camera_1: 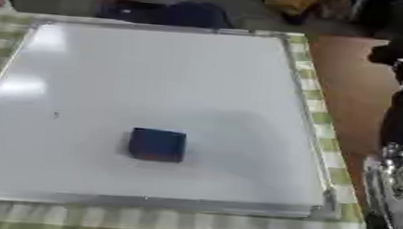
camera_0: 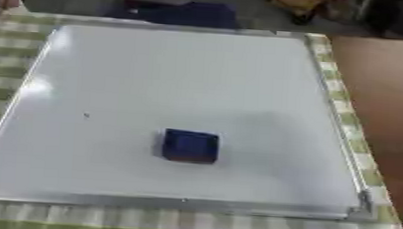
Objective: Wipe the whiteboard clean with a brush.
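We cannot tell how our fingers are standing: our right arm (camera_1: 399,163) is showing only as a black and silver column along the right edge of the right eye view, beside the table, and the left hand is appearing nowhere. The blue brush (camera_0: 189,146) is lying flat on the whiteboard (camera_0: 181,75), toward its near edge and about midway across, with bare white surface lying open on every side. The silver frame (camera_0: 182,203) is resting on a green checked cloth (camera_0: 189,226).
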Tool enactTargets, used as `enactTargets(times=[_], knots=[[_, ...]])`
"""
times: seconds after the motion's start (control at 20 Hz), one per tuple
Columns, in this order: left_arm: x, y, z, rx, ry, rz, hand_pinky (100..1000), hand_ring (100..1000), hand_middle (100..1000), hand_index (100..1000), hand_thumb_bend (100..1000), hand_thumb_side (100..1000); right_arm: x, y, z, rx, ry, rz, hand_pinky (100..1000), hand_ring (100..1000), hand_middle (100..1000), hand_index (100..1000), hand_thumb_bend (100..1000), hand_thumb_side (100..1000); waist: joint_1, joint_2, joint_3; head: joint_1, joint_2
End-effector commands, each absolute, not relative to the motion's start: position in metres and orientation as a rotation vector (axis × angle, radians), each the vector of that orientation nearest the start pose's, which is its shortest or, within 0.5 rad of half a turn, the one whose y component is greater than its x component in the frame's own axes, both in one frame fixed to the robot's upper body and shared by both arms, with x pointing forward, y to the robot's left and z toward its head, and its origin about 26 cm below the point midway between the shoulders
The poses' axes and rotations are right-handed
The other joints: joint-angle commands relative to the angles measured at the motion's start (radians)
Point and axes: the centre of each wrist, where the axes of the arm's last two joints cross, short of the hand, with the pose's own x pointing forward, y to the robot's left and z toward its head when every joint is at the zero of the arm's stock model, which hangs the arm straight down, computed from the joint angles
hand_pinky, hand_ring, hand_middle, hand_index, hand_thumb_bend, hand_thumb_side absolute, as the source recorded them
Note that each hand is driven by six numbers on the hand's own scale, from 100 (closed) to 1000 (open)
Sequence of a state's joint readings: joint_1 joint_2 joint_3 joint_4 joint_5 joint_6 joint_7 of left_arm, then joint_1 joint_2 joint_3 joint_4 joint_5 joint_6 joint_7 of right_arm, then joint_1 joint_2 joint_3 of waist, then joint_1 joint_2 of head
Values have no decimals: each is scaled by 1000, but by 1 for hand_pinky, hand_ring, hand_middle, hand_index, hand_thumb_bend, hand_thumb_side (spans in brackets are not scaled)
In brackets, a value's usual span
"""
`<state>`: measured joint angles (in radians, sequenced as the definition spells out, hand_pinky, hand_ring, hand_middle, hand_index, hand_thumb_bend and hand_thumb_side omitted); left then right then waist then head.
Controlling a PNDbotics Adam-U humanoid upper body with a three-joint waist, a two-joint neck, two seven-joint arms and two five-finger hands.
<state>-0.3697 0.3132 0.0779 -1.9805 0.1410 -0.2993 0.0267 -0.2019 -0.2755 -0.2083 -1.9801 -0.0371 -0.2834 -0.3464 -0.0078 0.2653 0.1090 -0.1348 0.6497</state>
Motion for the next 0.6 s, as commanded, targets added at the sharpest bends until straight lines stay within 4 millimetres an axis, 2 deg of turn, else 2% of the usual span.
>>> enactTargets(times=[0.05, 0.35, 0.45, 0.6], knots=[[306, 269, 243, -103, 3536, 526, 469, 547, 533, 116, 100, 955, 285, -316, 187, -442, -2530, -236, 556, 554, 439, 557, 100, 890, 2, -18, -3, -1, -8], [308, 254, 273, -263, 3311, 995, 467, 568, 584, 100, 100, 864, 285, -317, 187, -442, -2531, -231, 556, 554, 439, 557, 100, 890, 3, -23, -10, -2, 33], [308, 248, 281, -306, 3214, 1126, 472, 585, 609, 100, 100, 806, 285, -317, 187, -442, -2532, -228, 556, 554, 439, 557, 100, 890, 4, -23, -12, -1, 35], [308, 238, 295, -398, 3087, 1295, 492, 609, 657, 100, 100, 773, 285, -317, 188, -440, -2533, -224, 555, 554, 439, 557, 100, 890, 7, -22, -14, -1, 34]])
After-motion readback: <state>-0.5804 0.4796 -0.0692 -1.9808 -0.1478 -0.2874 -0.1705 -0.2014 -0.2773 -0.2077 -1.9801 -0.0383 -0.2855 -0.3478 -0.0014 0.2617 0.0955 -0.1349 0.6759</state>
